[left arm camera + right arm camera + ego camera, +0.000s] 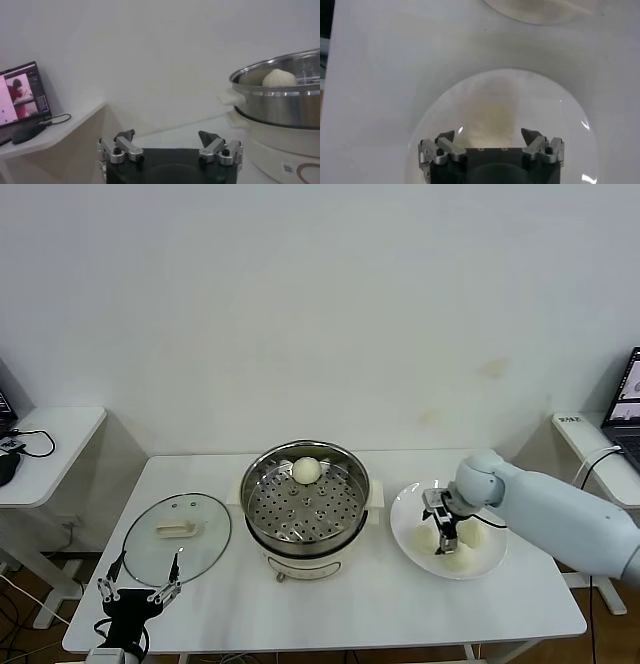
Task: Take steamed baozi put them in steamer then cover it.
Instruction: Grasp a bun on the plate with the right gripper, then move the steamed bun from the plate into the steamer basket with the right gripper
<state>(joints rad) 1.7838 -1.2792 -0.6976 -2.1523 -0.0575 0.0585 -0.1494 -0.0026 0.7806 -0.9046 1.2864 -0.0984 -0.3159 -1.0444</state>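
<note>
The steel steamer (252,494) stands mid-table on its cream base, with one baozi (306,471) on the far side of its perforated tray. Three more baozi (458,558) lie on a white plate (408,502) to its right. My right gripper (441,520) is open and empty, low over the plate among the buns; the right wrist view shows a blurred bun on the plate (505,105) between its fingers (488,135). The glass cover (205,556) lies flat left of the steamer. My left gripper (138,589) is open and parked at the table's front left; its wrist view (167,137) shows the steamer (280,107) and baozi (279,77).
A small side table (55,434) with cables stands at the left, with a laptop (20,95) on it. Another side table with a laptop (625,399) is at the right. The steamer's base (540,10) lies just left of the plate.
</note>
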